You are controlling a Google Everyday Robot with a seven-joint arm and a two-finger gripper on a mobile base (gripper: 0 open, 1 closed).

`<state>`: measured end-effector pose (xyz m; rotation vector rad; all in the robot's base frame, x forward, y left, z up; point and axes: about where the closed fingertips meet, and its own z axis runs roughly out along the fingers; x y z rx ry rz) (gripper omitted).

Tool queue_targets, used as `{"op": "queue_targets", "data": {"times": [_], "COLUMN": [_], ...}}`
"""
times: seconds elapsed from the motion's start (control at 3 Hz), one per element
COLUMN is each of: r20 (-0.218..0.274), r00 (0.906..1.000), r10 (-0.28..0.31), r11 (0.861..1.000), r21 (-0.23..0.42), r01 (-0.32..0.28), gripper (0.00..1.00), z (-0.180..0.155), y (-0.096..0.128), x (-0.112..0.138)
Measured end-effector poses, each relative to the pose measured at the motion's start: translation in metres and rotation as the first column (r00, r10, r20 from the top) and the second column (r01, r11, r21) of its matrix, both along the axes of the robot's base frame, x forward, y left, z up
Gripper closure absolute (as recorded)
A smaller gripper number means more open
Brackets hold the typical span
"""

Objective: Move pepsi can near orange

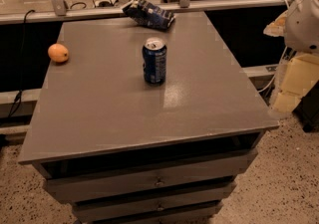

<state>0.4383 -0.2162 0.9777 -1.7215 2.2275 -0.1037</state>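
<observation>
The pepsi can [154,61] stands upright near the middle of the grey table top [124,113], dark blue with a silver top. The orange [58,53] lies near the table's far left edge, well to the left of the can and apart from it. My gripper [294,86] hangs off the right side of the table, pale cream below the white arm [304,16]. It is beyond the table edge, far to the right of the can, and touches nothing.
A blue-and-white crumpled snack bag [148,14] lies at the table's far edge, behind the can. The table is a cabinet with drawers [158,182] at the front. A metal rail [149,6] runs behind it. Speckled floor lies on both sides.
</observation>
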Motion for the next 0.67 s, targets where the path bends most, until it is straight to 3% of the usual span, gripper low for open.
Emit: {"op": "queue_targets", "data": {"times": [0.33,0.67], "r20": [0.0,0.009], "r00": [1.0,1.0], "r10": [0.0,0.004], "r11": [1.0,0.998], "r21": [0.0,0.06], "r01": [0.0,-0.004], "gripper": [0.0,0.0], "z": [0.0,-0.0045], "y": [0.0,0.0037], "x": [0.0,0.0057]}}
